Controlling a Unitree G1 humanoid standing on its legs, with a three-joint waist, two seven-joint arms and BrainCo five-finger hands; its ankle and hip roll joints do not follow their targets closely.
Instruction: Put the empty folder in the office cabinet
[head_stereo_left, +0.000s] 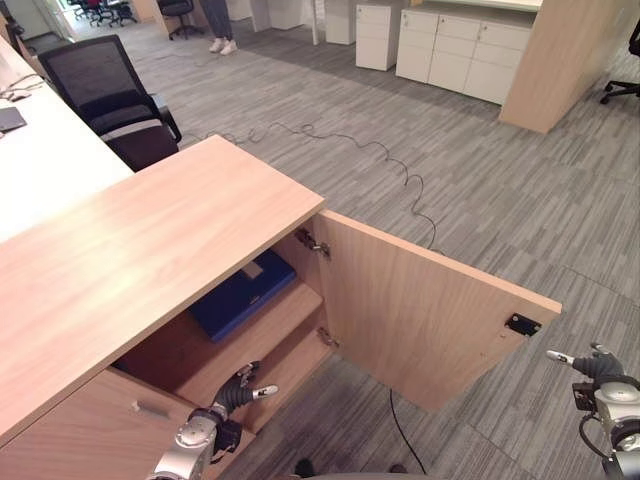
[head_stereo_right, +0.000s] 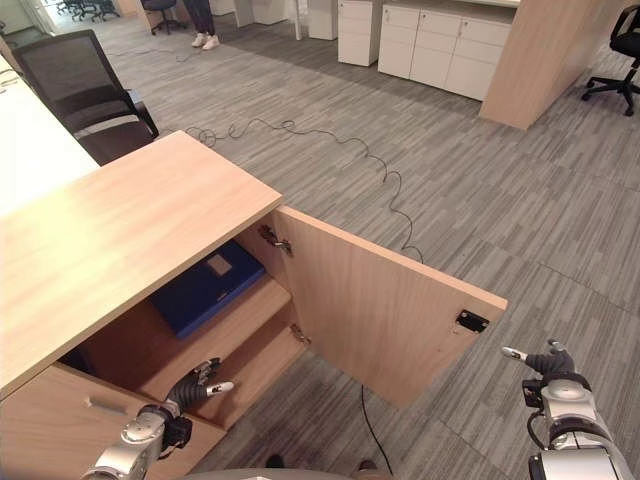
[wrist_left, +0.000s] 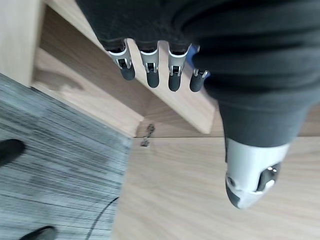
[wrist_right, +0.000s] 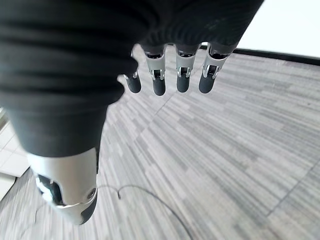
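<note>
A dark blue folder (head_stereo_left: 240, 293) lies flat on the upper shelf inside the wooden office cabinet (head_stereo_left: 130, 250), whose right door (head_stereo_left: 420, 315) stands wide open. My left hand (head_stereo_left: 238, 388) hovers low in front of the lower shelf, below the folder, fingers relaxed and empty; its fingers (wrist_left: 152, 70) show against the shelf edge. My right hand (head_stereo_left: 595, 368) hangs over the carpet to the right of the open door, open and holding nothing, its fingers (wrist_right: 182, 75) straight above the floor.
The cabinet's left door (head_stereo_left: 80, 430) is closed. A white desk (head_stereo_left: 40, 160) and a black office chair (head_stereo_left: 110, 100) stand behind the cabinet. A cable (head_stereo_left: 350, 150) snakes over the grey carpet. White drawer units (head_stereo_left: 465, 50) and a person's legs (head_stereo_left: 220, 30) are far off.
</note>
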